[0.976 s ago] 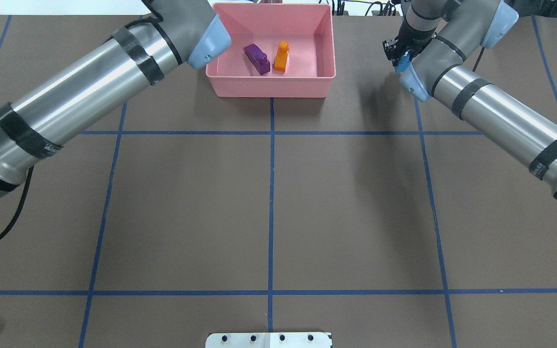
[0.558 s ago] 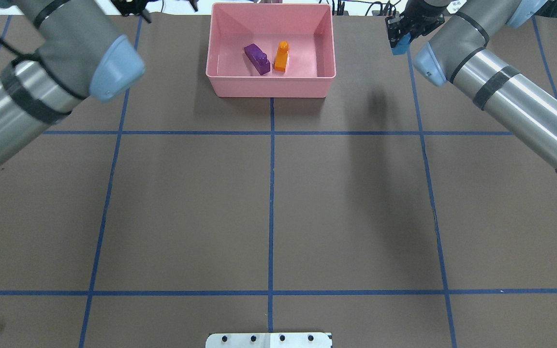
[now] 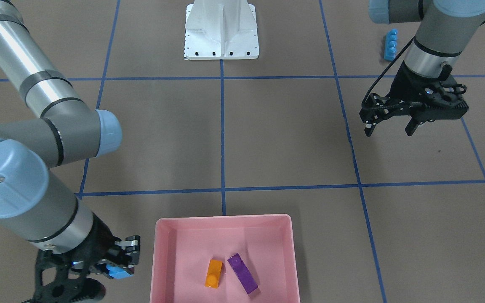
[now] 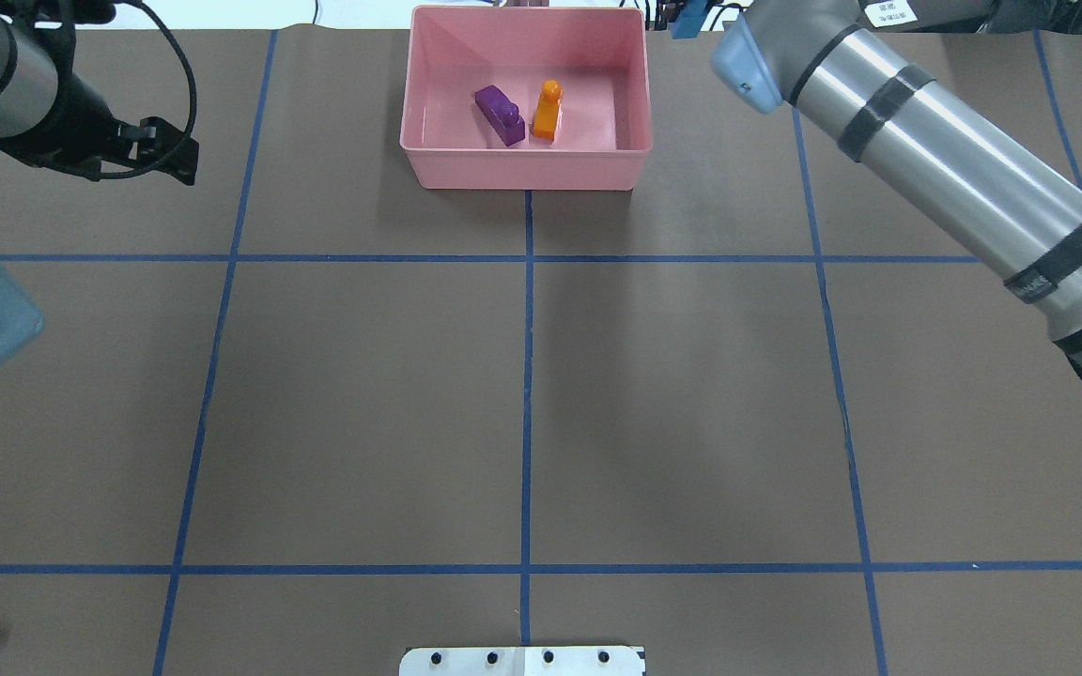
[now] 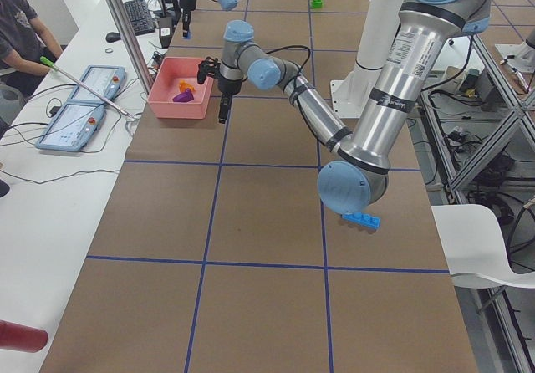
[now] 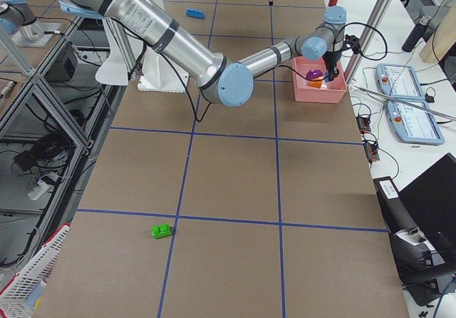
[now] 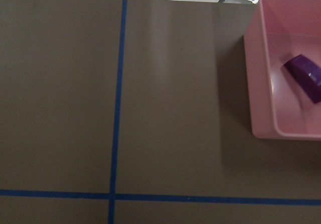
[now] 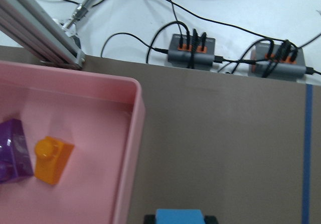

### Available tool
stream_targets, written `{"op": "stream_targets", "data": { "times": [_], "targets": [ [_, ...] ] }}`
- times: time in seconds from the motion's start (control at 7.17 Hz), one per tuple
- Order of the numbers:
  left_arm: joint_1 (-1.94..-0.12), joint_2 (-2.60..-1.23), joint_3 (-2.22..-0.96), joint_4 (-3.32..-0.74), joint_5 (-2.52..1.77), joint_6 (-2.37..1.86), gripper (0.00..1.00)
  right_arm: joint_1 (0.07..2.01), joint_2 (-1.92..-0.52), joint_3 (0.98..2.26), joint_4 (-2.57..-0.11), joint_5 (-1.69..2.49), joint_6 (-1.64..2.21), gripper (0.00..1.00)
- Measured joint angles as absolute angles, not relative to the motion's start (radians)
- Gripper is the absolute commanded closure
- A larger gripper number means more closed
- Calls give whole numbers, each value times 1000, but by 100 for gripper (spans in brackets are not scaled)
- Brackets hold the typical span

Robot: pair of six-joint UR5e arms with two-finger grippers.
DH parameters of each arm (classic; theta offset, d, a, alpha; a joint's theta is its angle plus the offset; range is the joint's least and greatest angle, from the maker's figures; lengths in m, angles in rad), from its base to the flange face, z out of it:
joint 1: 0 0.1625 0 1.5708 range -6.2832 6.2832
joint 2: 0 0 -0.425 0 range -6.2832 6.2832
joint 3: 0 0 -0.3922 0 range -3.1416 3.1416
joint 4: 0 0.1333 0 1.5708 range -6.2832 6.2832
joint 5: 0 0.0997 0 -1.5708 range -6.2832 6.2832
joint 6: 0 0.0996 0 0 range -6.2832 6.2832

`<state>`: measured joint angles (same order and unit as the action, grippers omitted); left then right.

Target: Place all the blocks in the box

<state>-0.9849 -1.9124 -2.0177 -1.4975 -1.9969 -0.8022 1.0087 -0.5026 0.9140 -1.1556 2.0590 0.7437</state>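
Front view, bottom edge first: right gripper (image 3: 118, 268) at lower left, fingers clamped on the small blue block (image 3: 120, 272); the right wrist view shows a black pad on each side of it. Block is held outside the pink box (image 3: 221, 218), just off the box's left wall. Inside the box, bottom centre: orange block (image 3: 214, 273) and purple block (image 3: 242, 273) lie side by side near the middle of the floor, close but apart. Mid-depth, right side of frame: left gripper (image 3: 388, 128), fingers spread wide, nothing between them, above bare table well apart from the box. Farther back, upper right: long blue block (image 3: 390, 44) flat on the table beside the left arm. Top centre: white base (image 3: 221, 42). Green block (image 6: 162, 230) shows in the right side view, lower left, on the table and far from the box.
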Motion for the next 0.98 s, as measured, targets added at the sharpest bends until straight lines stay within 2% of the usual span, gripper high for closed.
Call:
{"op": "stream_targets", "data": {
  "times": [0.14,0.28,0.42,0.7,0.98],
  "targets": [
    [-984,-1851,-2078,-1497,-1997,-772,0,962,-437,794,-1052,1991,774,100],
    [-981,-1784,-2135,-1497,-1998,-751,0,925,-391,705,-969,1943,795,47],
    [-959,-1720,-2171,-1501,-1998,-743,0,902,-365,666,-931,1921,830,1],
    [-884,-1620,-2196,-1515,-2000,-744,0,888,-342,669,-918,1924,943,0],
    [-813,-1504,-2224,-1528,-2008,-746,0,909,-347,810,-1082,1995,1041,0]
  ]
}}
